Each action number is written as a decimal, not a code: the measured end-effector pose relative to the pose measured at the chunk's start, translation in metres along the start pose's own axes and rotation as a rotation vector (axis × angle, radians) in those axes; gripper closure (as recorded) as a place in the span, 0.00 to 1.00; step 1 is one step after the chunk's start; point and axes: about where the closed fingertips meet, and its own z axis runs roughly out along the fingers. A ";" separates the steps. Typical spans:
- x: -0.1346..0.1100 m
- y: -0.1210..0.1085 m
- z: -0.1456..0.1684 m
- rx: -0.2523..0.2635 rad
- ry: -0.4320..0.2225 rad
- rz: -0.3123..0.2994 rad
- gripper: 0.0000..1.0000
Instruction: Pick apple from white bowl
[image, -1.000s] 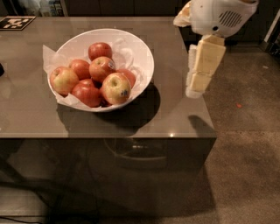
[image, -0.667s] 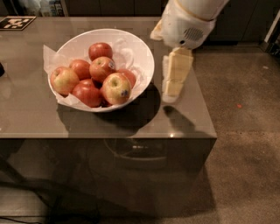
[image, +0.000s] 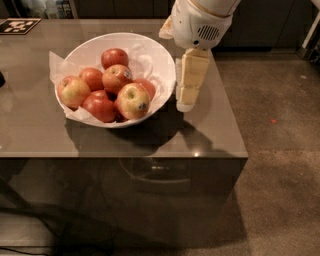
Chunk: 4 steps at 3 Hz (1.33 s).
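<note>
We see the gripper (image: 186, 100) just right of the white bowl (image: 161, 60), low over the table (image: 30, 135) — wide open. The apple (image: 132, 100) lies in the bowl's near-right part — among redder apples (image: 114, 57).

A glossy grey-brown table (image: 30, 135) fills the left and middle, its dark front panel reflecting dimly. A black-and-white marker (image: 17, 25) lies at its far left corner. Mottled brown floor (image: 280, 165) spreads to the right, and dark cabinets (image: 260, 25) line the back. The gripper (image: 187, 95) hangs above the table's right side.
</note>
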 end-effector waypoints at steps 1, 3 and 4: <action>-0.036 0.007 0.034 -0.038 -0.064 -0.068 0.00; -0.039 0.011 0.046 -0.056 -0.061 -0.083 0.00; -0.041 0.013 0.059 -0.078 -0.052 -0.099 0.00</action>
